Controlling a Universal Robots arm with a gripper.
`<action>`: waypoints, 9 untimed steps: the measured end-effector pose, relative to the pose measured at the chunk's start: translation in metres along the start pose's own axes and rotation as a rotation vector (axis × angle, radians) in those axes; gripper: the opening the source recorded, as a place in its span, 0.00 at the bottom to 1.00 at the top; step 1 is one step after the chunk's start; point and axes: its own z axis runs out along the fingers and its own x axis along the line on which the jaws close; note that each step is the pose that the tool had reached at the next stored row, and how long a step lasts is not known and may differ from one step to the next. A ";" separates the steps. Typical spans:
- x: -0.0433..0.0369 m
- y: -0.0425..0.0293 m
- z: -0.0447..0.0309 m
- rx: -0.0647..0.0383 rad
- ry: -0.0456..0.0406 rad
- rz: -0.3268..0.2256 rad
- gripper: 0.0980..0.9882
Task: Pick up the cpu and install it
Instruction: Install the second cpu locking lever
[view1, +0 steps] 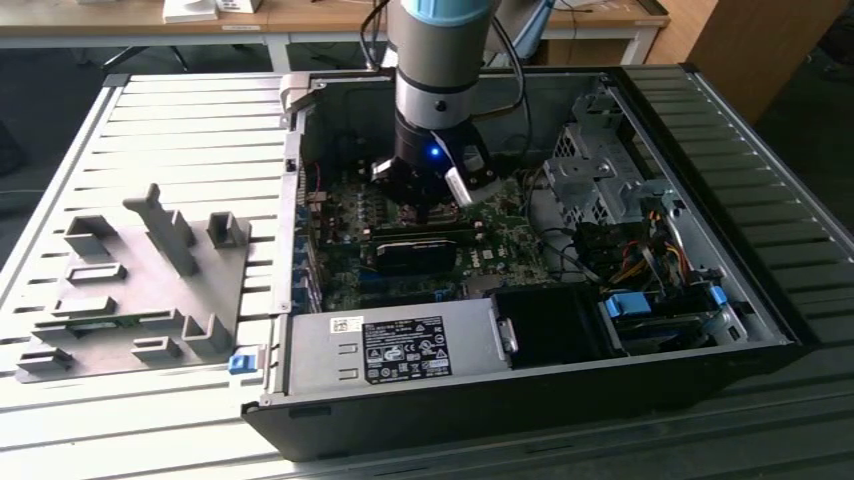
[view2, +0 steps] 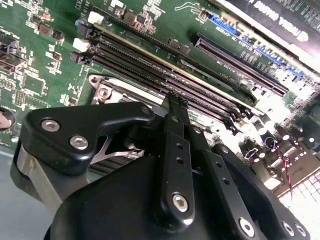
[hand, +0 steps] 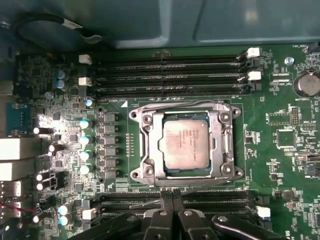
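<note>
The cpu (hand: 186, 141), a flat silvery square chip, lies flat in the metal socket frame (hand: 145, 146) on the green motherboard (hand: 280, 160), as the first wrist view shows. My gripper (hand: 172, 194) hovers just off one edge of the socket, over the memory slots beside it. Its two black fingers are pressed together with nothing between them. The second wrist view shows the gripper (view2: 175, 99) with its closed fingertips above the memory slots beside the socket frame (view2: 106, 90). From the exterior view, my gripper (view1: 427, 208) reaches down into the open computer case (view1: 300, 200) over the board.
Long memory slots (hand: 170, 75) run on both sides of the socket. In the case are a black card (view1: 420, 250), a power supply (view1: 387, 350), a black fan shroud (view1: 554, 325) and a drive cage (view1: 601, 170). A grey fixture (view1: 134, 290) with plastic blocks lies at the exterior view's left.
</note>
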 end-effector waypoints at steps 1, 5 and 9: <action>0.0005 -0.0015 0.0000 -0.009 0.0005 0.000 0.01; 0.0016 -0.0092 -0.0001 -0.037 0.0020 -0.001 0.01; 0.0048 -0.0137 -0.0003 -0.063 0.0028 -0.001 0.01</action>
